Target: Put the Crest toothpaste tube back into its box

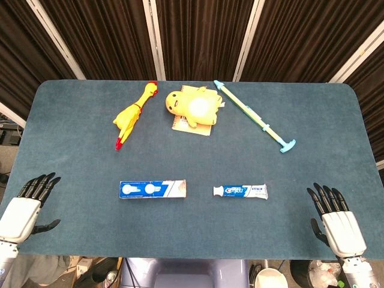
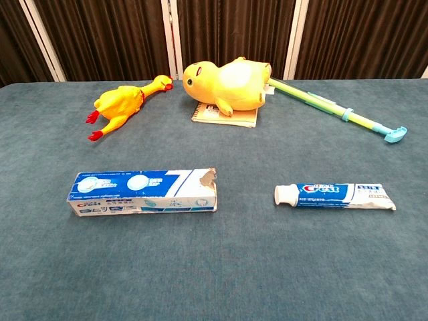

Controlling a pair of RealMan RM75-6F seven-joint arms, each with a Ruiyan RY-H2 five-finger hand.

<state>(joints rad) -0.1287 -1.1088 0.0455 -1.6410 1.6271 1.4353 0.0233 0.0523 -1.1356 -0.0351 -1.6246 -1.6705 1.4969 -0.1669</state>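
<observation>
Apart on the table point(image 1: 312, 90), toothpaste tube point(image 2: 333, 196) and box point(image 2: 142, 191) lie untouched; left hand point(image 1: 23, 210) and right hand point(image 1: 336, 219) rest empty, fingers spread.

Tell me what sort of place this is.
Probably a robot teleoperation lab: a blue cloth-covered table before dark curtains, with unrelated props laid out, such as a rubber chicken and a toothpaste box.
</observation>
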